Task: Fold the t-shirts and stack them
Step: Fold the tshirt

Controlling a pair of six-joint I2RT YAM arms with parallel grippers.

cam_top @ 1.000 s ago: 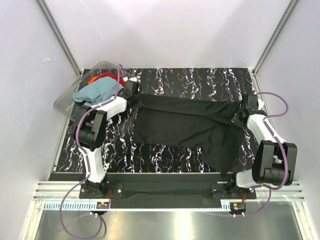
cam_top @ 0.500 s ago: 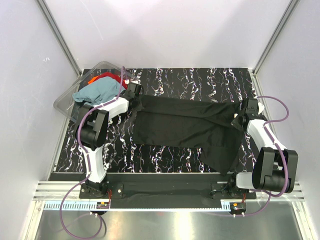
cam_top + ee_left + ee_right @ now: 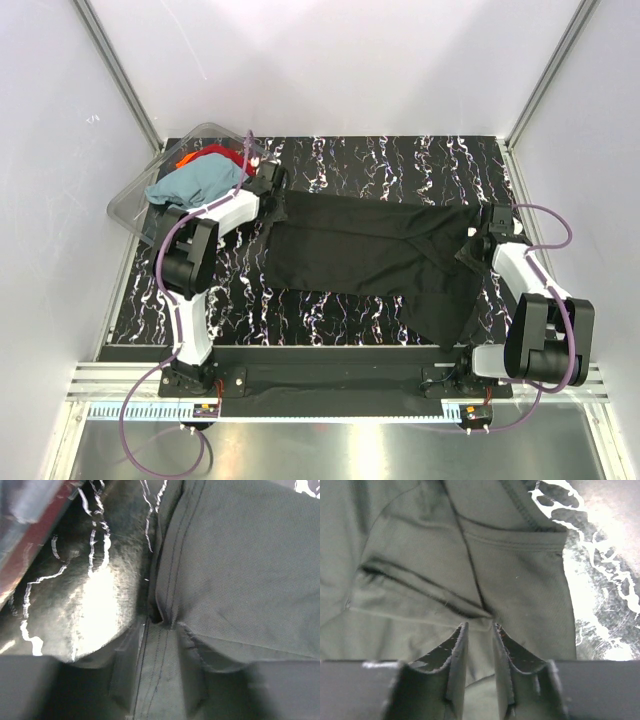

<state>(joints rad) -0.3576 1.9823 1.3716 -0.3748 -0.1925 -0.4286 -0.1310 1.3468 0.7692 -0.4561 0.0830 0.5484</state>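
Observation:
The black t-shirt (image 3: 370,250) lies spread across the marbled table, with one part hanging down toward the near edge at the right. My left gripper (image 3: 272,190) sits low at the shirt's far left corner. In the left wrist view a stitched hem (image 3: 165,605) runs between the parted fingers of the left gripper (image 3: 157,665), which is open. My right gripper (image 3: 478,232) rests at the shirt's right edge. In the right wrist view the right gripper (image 3: 480,630) is open, with a narrow gap and slack black cloth (image 3: 445,555) lying in it. The teal-blue t-shirt (image 3: 195,182) and the red-orange t-shirt (image 3: 215,155) lie bunched in the tub.
A clear plastic tub (image 3: 130,200) stands tilted at the table's far left corner, close behind the left arm. White walls enclose the table on three sides. Bare marbled tabletop (image 3: 400,160) shows beyond the shirt and at the near left (image 3: 240,300).
Both grippers have gone from shut to open on the black shirt's edges. The right gripper has come lower and nearer. The shirt's top edge has settled onto the table.

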